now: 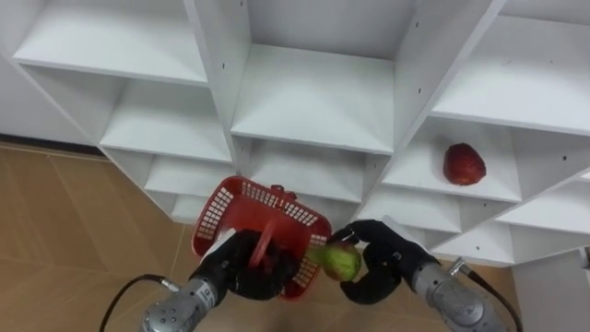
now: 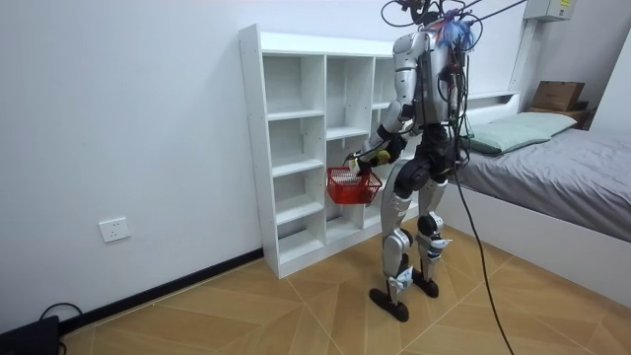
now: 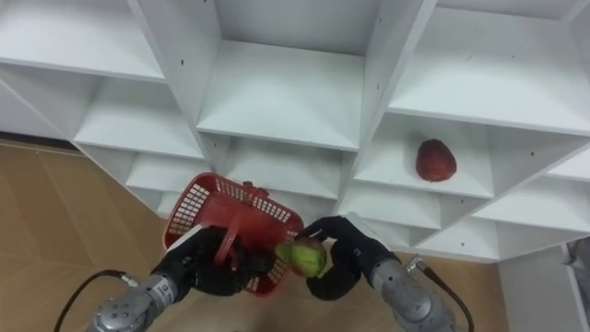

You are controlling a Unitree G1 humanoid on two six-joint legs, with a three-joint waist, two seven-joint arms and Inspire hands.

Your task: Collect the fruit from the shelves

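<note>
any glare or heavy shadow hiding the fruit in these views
Left eye view: no glare, the red fruit sits evenly lit on its shelf, the green fruit stands out against the dark right hand. Room view: soft even light, the red basket plain to see.

in the eye views you see two black hands, the left hand [image 1: 241, 269] and the right hand [image 1: 383, 263], each on a silver-grey metal wrist with a black cable looping from the forearm. in the room view you see a silver-grey torso and legs, dark joints, dark feet, and red and blue wiring at the head.
</note>
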